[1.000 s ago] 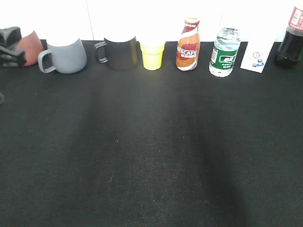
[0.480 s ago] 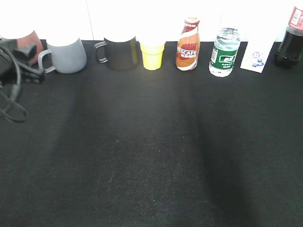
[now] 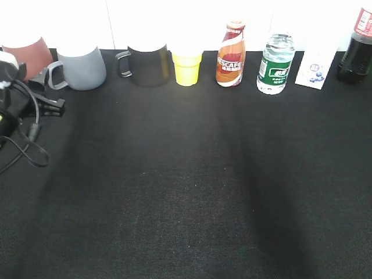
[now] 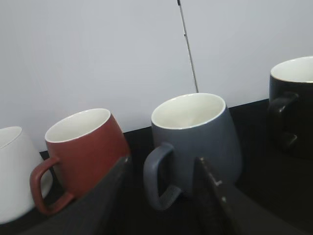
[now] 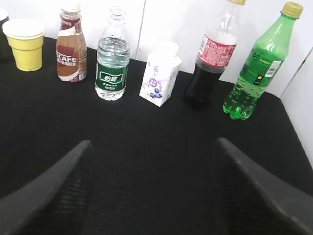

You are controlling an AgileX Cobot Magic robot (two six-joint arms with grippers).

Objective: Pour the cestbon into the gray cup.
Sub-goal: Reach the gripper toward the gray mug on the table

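The cestbon (image 3: 275, 64), a small clear bottle with a green label, stands upright in the back row, right of centre. It also shows in the right wrist view (image 5: 112, 63). The gray cup (image 3: 84, 68) stands upright at the back left with its handle pointing left. In the left wrist view the gray cup (image 4: 200, 137) is empty with a pale inside. My left gripper (image 3: 51, 92) is open beside the cup's handle. In the left wrist view the left gripper (image 4: 164, 161) has the handle between its fingers, not touching. My right gripper (image 5: 152, 144) is open, empty and well short of the bottles.
A reddish-brown mug (image 3: 26, 49) stands left of the gray cup and a white mug (image 4: 12, 171) further left. A black mug (image 3: 148, 65), yellow cup (image 3: 187, 68), Nescafe bottle (image 3: 231, 55), small carton (image 3: 315, 70) and cola bottle (image 3: 354, 52) share the row. A green bottle (image 5: 257, 63) stands far right.
My left arm has come further into view from the left edge, moving right and toward the front. Its gripper now sits beside the gray cup's handle. The cups and bottles have not moved.
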